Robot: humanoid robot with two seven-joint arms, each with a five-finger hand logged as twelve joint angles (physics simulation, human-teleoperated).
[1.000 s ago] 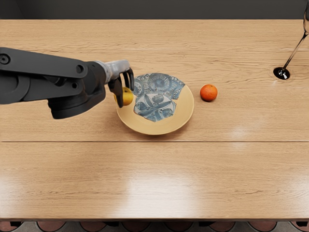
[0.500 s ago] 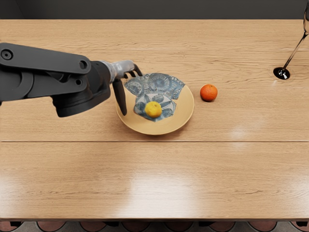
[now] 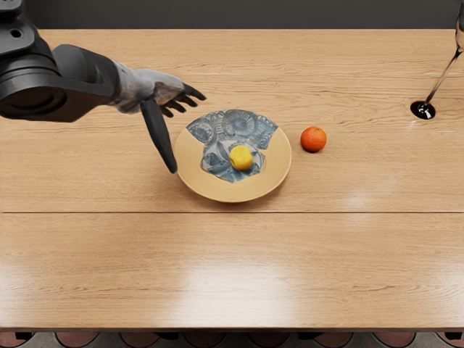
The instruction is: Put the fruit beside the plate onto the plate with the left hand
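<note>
Desk (image 3: 232, 261): light wood, plank seams running across, fills nearly the whole head view. Left arm (image 3: 51, 83): dark casing, enters from the picture's left edge at the far left part of the desk, reaching toward the centre. Plate (image 3: 217, 190): round, yellow rim, blue-grey patterned centre, lying flat on the desk slightly behind its middle. Left hand (image 3: 154, 90): grey palm, dark fingers (image 3: 190, 93) spread apart and holding nothing; positioned left of and behind the plate; one long digit points down and forward, its tip appearing just beside the plate's left rim; whether it touches the desk cannot be told. Wine glass (image 3: 423, 109): far right corner, only the dark foot and slanting stem in frame, bowl cut off by the edge. Orange fruit (image 3: 313, 138): on the desk just right of the plate, apart from the rim. Yellow fruit (image 3: 241, 157): small, round, resting on the plate's patterned centre, clear of the hand.
</note>
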